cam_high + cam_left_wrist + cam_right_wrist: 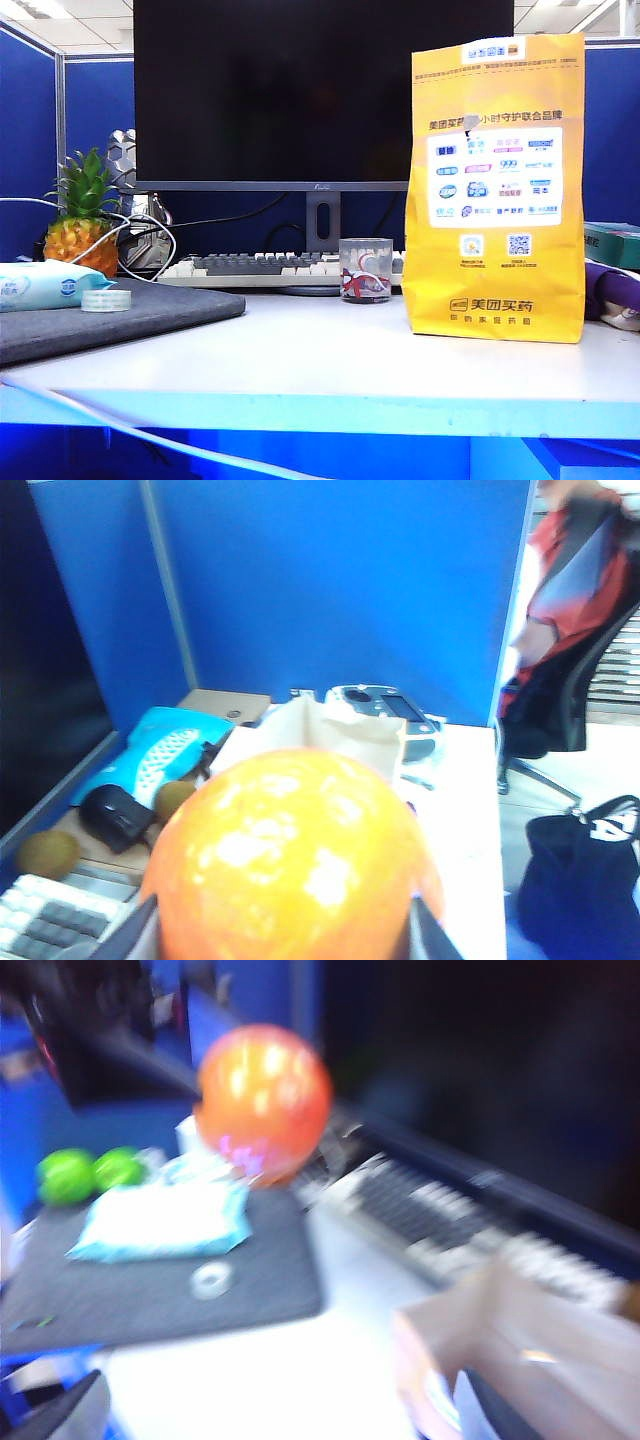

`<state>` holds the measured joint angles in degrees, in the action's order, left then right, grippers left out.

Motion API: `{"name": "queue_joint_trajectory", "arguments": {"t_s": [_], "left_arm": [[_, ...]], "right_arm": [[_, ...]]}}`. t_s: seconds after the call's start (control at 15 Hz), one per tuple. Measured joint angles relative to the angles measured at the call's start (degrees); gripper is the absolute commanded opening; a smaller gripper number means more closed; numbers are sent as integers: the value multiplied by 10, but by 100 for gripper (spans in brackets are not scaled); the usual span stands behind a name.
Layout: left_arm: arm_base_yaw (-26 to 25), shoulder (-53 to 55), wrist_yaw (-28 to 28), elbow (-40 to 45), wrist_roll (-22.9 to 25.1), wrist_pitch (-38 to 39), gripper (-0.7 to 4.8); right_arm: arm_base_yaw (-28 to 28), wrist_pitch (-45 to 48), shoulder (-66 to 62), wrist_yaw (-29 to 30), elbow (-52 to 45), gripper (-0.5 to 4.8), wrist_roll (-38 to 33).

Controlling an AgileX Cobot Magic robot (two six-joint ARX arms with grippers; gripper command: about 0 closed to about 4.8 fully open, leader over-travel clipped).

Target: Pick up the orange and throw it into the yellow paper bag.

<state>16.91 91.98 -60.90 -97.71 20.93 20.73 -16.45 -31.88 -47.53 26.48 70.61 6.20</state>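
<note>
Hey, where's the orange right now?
The orange is up off the desk, held in the left gripper; the right wrist view shows it in the air above the wet-wipes pack. It's absent from the exterior view.

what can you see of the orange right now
The orange is round, glossy and reddish-orange with bright glare patches. It is lifted off the desk, clamped between the dark fingers of the left gripper, which press it from either side. The right wrist view shows it blurred, in the air above the keyboard's end. It is out of the exterior view and not yet in the yellow paper bag.
</note>
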Motion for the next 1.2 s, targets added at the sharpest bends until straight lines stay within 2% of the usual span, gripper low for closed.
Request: {"name": "queue_joint_trajectory", "arguments": {"t_s": [0.13,0.4,0.53,0.73,0.87,1.07,1.2], "left_arm": [[19,9,0,0,0,-30,87],[110,51,39,0,-21,-188,88],[153,105,89,0,-64,-278,87],[174,172,131,0,-139,-383,87],[174,186,138,0,-163,-389,87],[174,187,138,0,-169,-400,87],[174,187,138,0,-180,-401,87]], "right_arm": [[0,-35,49,-33,1,479,2],[0,-103,80,-40,0,479,2],[0,-122,81,-40,0,479,2],[0,-132,81,-40,0,479,11],[0,-132,81,-55,0,479,23],[0,-133,81,-148,0,479,42],[0,-134,81,-174,0,479,46]]}}
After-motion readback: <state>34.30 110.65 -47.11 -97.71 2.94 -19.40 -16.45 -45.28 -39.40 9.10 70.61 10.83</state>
